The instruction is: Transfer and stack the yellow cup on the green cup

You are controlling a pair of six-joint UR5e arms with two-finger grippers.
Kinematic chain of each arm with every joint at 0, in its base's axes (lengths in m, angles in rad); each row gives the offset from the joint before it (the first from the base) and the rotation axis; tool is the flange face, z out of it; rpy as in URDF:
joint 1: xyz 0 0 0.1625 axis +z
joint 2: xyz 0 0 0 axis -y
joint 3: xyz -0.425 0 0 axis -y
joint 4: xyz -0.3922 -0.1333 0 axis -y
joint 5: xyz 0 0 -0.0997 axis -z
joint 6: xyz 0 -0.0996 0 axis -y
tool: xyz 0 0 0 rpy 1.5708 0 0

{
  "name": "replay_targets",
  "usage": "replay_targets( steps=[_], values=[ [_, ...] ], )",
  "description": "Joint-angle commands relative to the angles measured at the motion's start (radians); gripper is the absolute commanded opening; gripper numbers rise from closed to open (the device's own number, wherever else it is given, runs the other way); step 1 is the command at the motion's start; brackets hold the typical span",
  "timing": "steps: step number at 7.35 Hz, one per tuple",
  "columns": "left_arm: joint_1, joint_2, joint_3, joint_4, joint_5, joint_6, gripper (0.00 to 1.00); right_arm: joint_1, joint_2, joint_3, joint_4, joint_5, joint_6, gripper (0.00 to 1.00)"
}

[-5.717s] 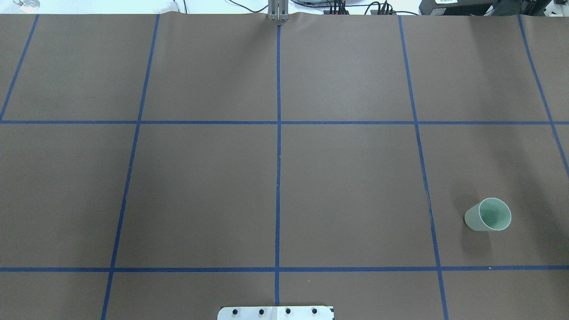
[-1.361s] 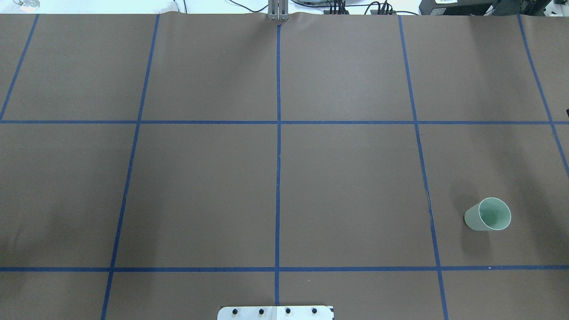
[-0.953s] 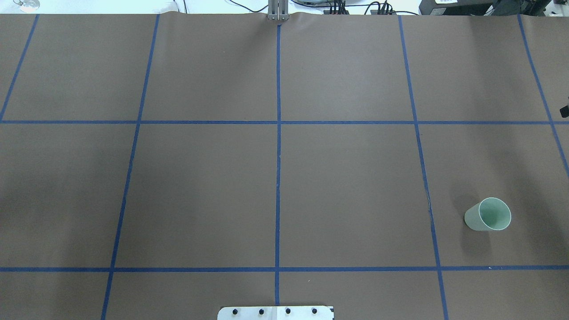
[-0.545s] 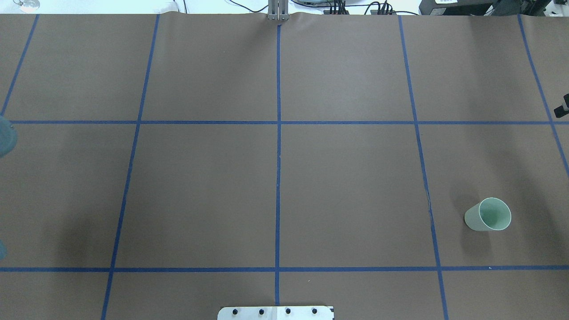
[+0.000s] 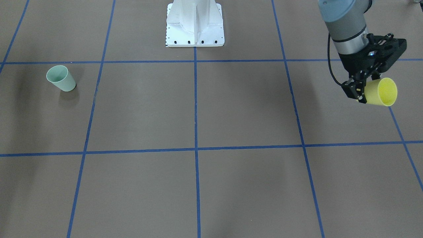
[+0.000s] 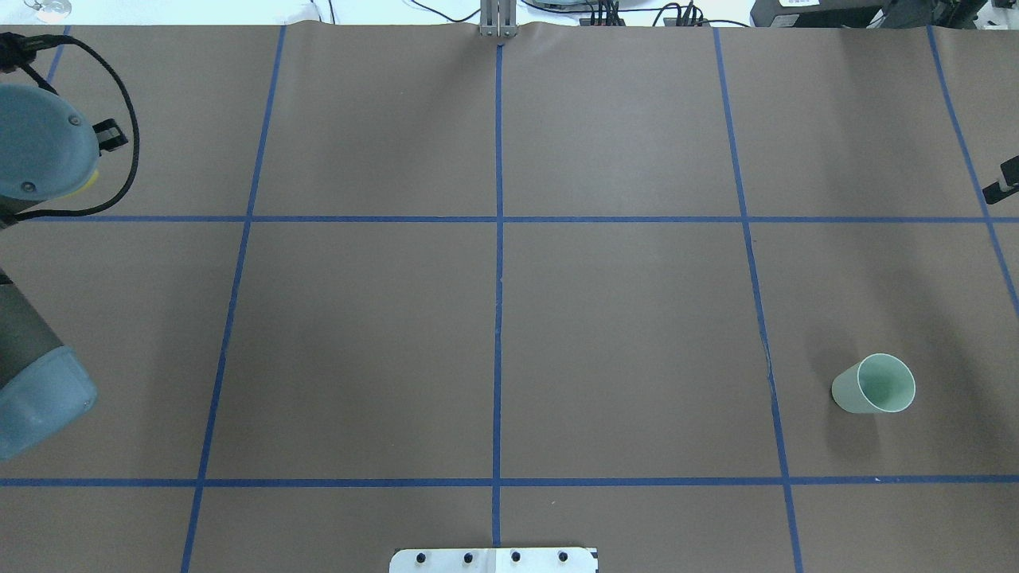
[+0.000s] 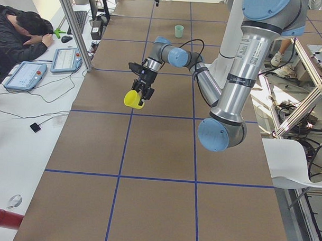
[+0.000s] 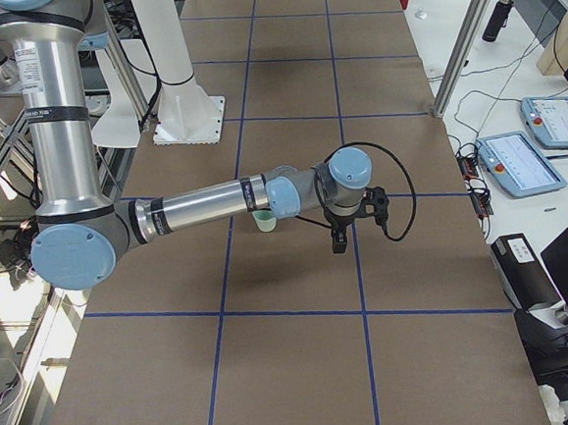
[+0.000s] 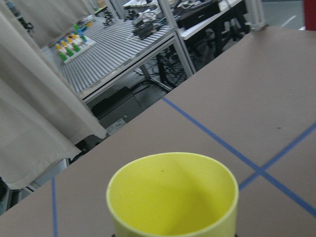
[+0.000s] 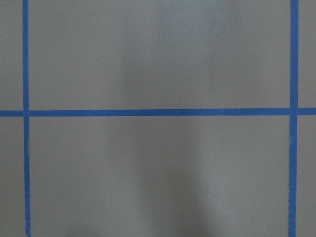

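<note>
My left gripper point(image 5: 361, 91) is shut on the yellow cup point(image 5: 380, 92) and holds it above the table, tilted on its side with the mouth outward. The exterior left view shows the same cup point(image 7: 133, 99) hanging under that gripper point(image 7: 142, 89), and it fills the bottom of the left wrist view point(image 9: 173, 195). The green cup point(image 6: 874, 384) stands upright on the far side of the table point(image 5: 61, 78). My right gripper point(image 8: 338, 240) hovers beyond the green cup point(image 8: 265, 221); only its tip point(image 6: 1001, 184) shows overhead, and it is open.
Blue tape lines point(image 6: 498, 263) divide the brown table cover into squares. The white robot base point(image 5: 195, 24) stands at the table's edge. A person point(image 7: 24, 28) sits at a side desk with tablets point(image 7: 25, 76).
My left arm has swung into the overhead view from the left edge. The tip of the right gripper has edged in at the right border. The green cup has not moved.
</note>
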Motion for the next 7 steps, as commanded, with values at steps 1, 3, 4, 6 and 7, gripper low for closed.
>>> replay_targets(
  steps=[1, 3, 4, 6, 7],
  values=[
    [0.030, -0.001, 0.001, -0.322, -0.006, 0.137, 0.00, -0.039, 0.008, 0.045, 0.009, 0.004, 0.021, 1.00],
    [0.059, 0.093, 0.026, -0.670, -0.021, 0.255, 0.00, -0.112, 0.086, 0.050, 0.004, 0.001, 0.172, 0.98],
    [0.082, 0.171, 0.067, -0.886, -0.043, 0.291, 0.00, -0.163, 0.132, 0.048, 0.007, -0.007, 0.266, 0.98],
    [0.174, 0.265, 0.188, -1.289, -0.043, 0.460, 0.00, -0.272, 0.227, 0.042, 0.010, -0.071, 0.401, 0.98],
    [0.192, 0.287, 0.196, -1.397, -0.045, 0.481, 0.00, -0.315, 0.289, 0.036, 0.010, -0.077, 0.442, 0.98]
  ],
)
